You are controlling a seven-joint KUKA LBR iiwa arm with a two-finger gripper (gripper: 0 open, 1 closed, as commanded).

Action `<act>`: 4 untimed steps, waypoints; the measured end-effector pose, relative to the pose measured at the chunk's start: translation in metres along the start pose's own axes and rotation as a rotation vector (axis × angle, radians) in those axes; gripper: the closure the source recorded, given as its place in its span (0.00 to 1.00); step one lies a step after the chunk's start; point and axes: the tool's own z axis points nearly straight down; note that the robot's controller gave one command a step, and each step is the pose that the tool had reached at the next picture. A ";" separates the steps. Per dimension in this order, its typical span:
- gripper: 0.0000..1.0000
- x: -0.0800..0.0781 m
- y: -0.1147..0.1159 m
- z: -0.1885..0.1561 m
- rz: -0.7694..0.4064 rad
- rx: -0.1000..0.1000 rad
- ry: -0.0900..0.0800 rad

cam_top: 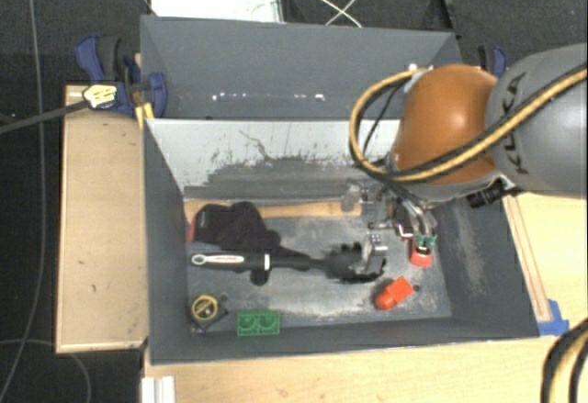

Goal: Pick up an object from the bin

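Note:
My gripper (376,243) hangs low in the right half of the bin, under the arm's orange cover. Directly beneath it lies the bulky black head (353,265) of a long black-handled tool (299,260) that stretches left across the floor. The gripper is right over that head; whether it touches it I cannot tell. A small red piece (421,254) lies just right of the gripper. An orange-red block (394,293) rests in front of it, toward the near wall.
At the left lie a black crumpled cloth (231,224) and the white handle end of the long black tool (220,260). A yellow tape measure (207,307) and a green toy brick (258,324) sit by the near-left corner. A wooden strip (294,208) runs along the back wall.

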 end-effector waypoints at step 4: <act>0.00 0.016 0.064 0.066 0.252 0.000 -0.008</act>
